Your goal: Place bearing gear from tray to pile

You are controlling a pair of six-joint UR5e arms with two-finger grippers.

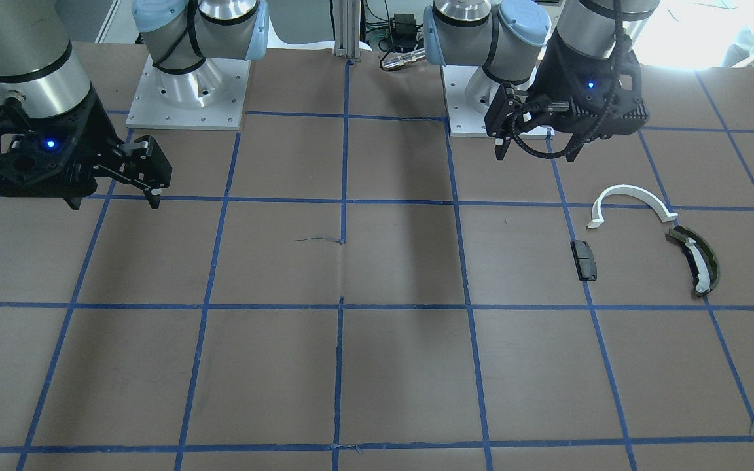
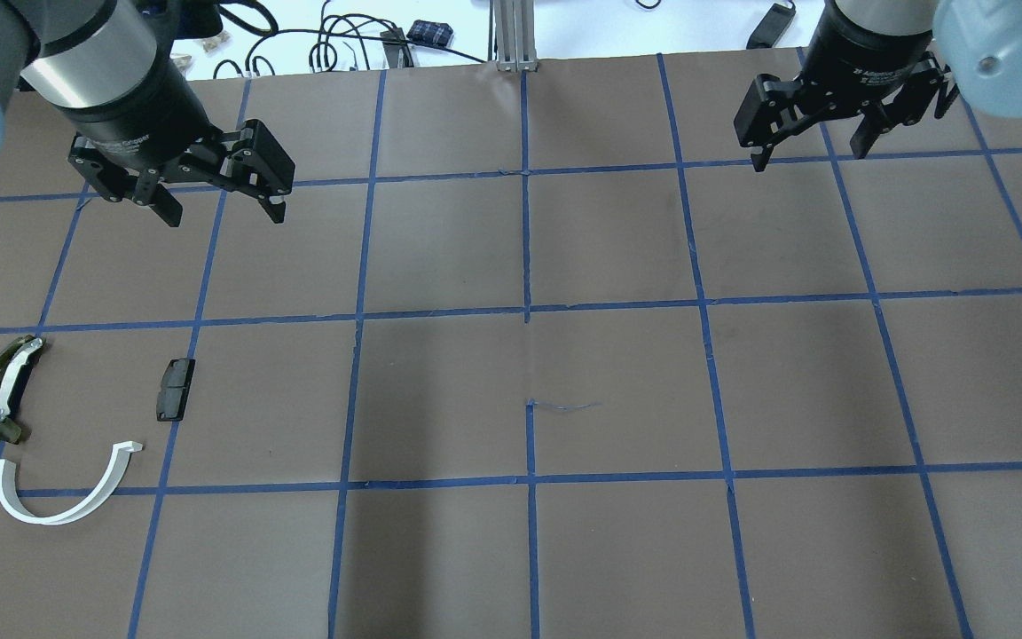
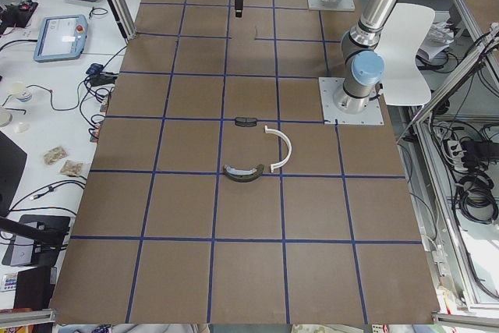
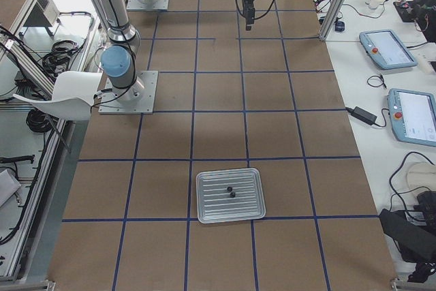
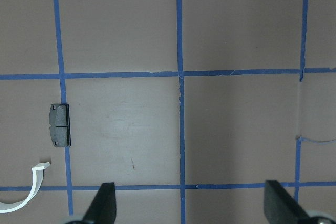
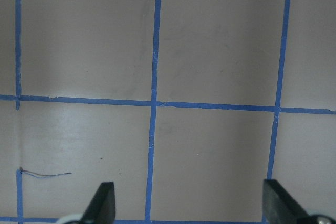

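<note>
Our right gripper (image 2: 808, 155) and left gripper (image 2: 225, 213) are hanging spread, empty. Two small dark bearing gears (image 4: 228, 188) are lying inside the tray (image 4: 204, 210). We are judging the right gripper nearer it, with the pile (image 2: 175, 389) well apart from the tray.

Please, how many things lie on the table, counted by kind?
White arc: 1
Black block: 1
Olive curved piece: 1
Tray: 1
Small dark parts in the tray: 2
Total: 6

Brown table (image 2: 617, 248), blue tape grid (image 2: 526, 240), teach pendants (image 4: 387, 49)
</note>
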